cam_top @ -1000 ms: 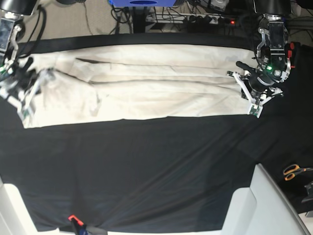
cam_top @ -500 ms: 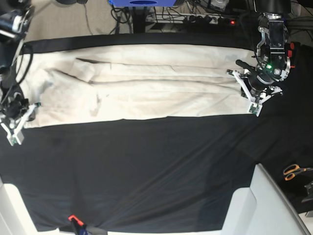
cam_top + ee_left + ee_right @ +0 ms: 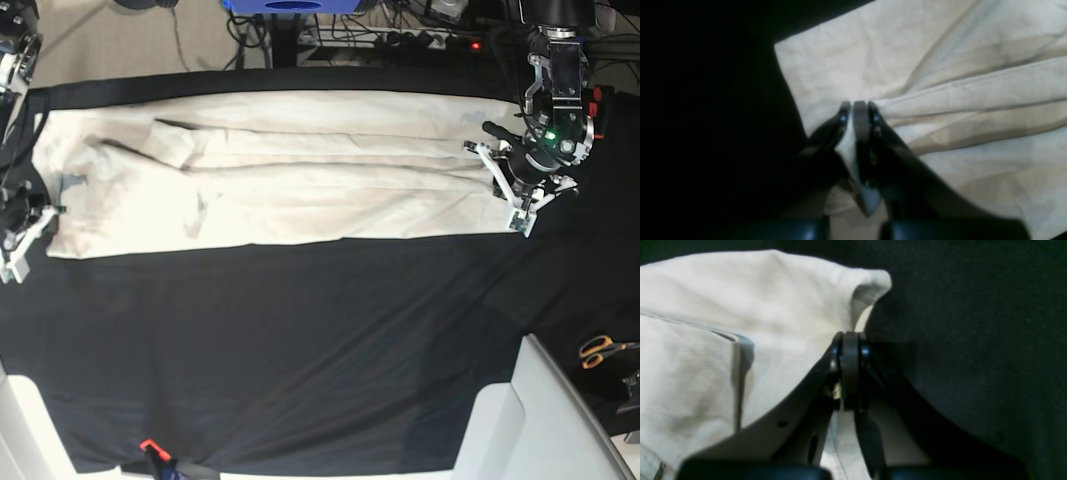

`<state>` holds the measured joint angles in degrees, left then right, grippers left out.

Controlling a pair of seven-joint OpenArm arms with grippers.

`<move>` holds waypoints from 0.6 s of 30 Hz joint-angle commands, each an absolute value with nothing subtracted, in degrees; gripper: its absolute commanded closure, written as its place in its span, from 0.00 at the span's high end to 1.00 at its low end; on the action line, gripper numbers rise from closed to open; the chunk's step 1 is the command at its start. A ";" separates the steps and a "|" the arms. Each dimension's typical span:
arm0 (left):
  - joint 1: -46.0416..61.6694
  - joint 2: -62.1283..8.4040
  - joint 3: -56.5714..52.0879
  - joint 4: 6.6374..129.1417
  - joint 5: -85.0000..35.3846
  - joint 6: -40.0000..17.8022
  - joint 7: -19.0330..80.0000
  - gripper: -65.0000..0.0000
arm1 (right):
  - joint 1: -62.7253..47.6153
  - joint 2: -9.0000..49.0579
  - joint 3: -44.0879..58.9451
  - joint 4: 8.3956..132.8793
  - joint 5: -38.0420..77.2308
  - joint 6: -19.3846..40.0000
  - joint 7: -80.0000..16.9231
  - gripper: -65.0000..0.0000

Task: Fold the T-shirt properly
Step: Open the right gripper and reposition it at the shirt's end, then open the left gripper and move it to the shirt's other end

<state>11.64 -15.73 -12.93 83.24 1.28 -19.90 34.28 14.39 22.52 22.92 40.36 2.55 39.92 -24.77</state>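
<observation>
Scissors (image 3: 601, 350) far from T-shirt (image 3: 300, 170)

1 T-shirt (image 3: 300, 170), 2 claws: left claw (image 3: 512, 200), right claw (image 3: 22, 245), 1 orange-handled scissors (image 3: 603, 350), 1 table (image 3: 300, 340).

The base view is evenly and brightly lit from above, sharp enough to show creases in the T-shirt (image 3: 290, 170), while the black counter (image 3: 300, 340) swallows detail. Both wrist views are dim and soft, with murky black corners. The left tool (image 3: 858, 110) and right tool (image 3: 850, 350) are blurred dark silhouettes.
</observation>
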 commanded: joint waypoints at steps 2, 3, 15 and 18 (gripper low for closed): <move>11.38 -16.48 -13.23 84.09 1.10 -19.65 33.63 0.00 | 15.43 23.69 23.34 41.89 3.38 40.00 -23.78 0.00; 11.38 -16.48 -13.23 84.09 1.10 -19.65 33.63 0.00 | 15.16 23.60 23.34 43.38 3.38 40.00 -23.96 0.00; 13.32 -16.66 -13.23 85.76 1.10 -19.65 33.71 0.00 | 5.05 20.70 23.43 69.32 3.56 40.00 -30.99 0.00; 13.41 -16.84 -13.41 85.93 1.10 -19.65 33.71 0.00 | 5.32 19.91 23.43 69.49 3.47 40.00 -31.96 0.00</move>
